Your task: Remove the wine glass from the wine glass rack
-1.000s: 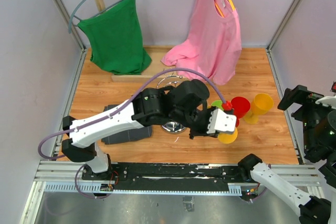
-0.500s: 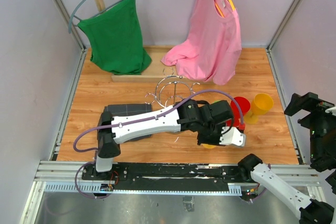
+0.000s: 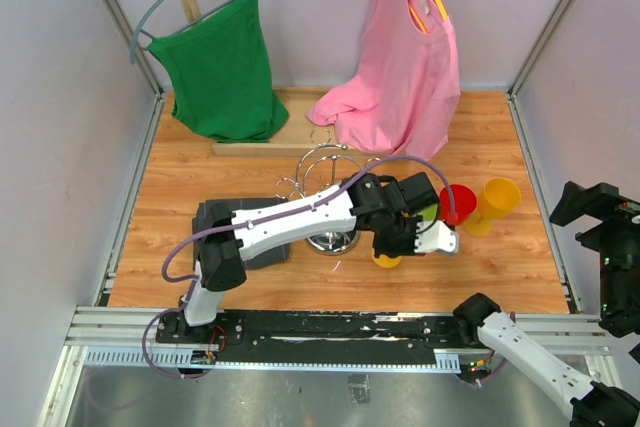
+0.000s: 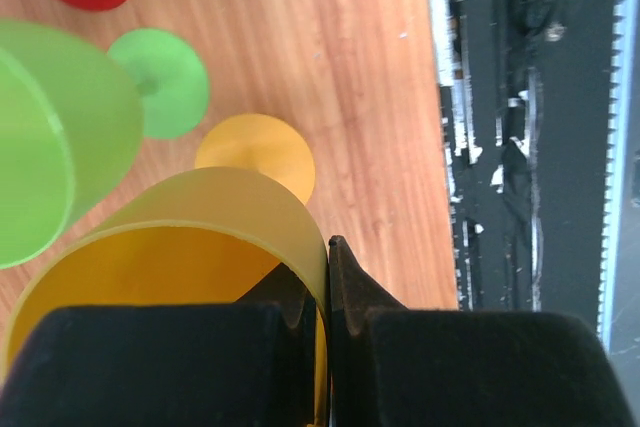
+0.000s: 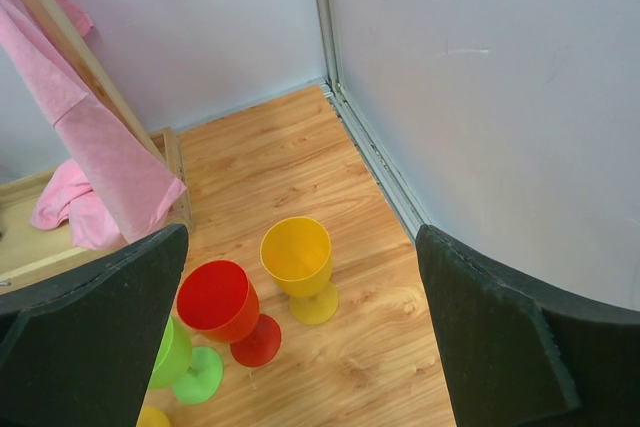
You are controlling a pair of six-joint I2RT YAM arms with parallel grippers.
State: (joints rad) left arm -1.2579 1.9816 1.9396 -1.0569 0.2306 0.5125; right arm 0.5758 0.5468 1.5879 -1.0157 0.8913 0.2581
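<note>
The wine glass [image 4: 170, 237], orange-yellow plastic, has its rim pinched by my left gripper [image 4: 322, 257], one finger inside the bowl and one outside. It stands upright, its foot [image 4: 255, 152] low over the wood; I cannot tell whether it touches. From above, the left gripper [image 3: 420, 239] and the glass's foot [image 3: 387, 260] sit just right of the wine glass rack [image 3: 325, 172], a chrome wire stand with no glass on its arms. My right gripper [image 5: 302, 237] hangs open and empty, high at the table's right edge.
Green [image 5: 170, 352], red [image 5: 218, 299] and yellow [image 5: 296, 252] glasses stand upright right of the rack. A dark grey box [image 3: 215, 219] lies left of it. A green shirt [image 3: 220, 67] and a pink shirt [image 3: 405, 57] hang at the back. A black rail [image 4: 530, 147] runs along the near edge.
My left arm has carried the orange-yellow glass down and back toward the rack's base, from the front right. The right arm has drifted slightly toward the right edge.
</note>
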